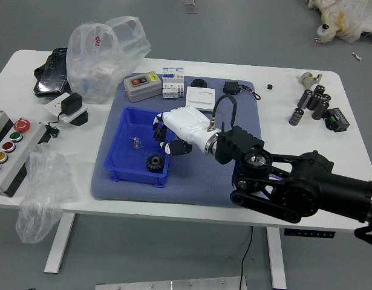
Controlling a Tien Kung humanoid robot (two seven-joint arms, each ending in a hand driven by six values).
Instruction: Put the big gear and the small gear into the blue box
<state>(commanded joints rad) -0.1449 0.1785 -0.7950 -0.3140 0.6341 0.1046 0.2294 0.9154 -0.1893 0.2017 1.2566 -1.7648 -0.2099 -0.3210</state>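
One black gear [155, 162] — round, with a toothed rim — lies in the one blue box [134, 176], near its near right corner; one small silvery piece [136, 142] lies beyond, to the left. The right hand [189, 127] reaches over the box's right wall — whether grasping anything, I cannot tell. One mat [192, 181] lies under the box on the white bench [10, 90].
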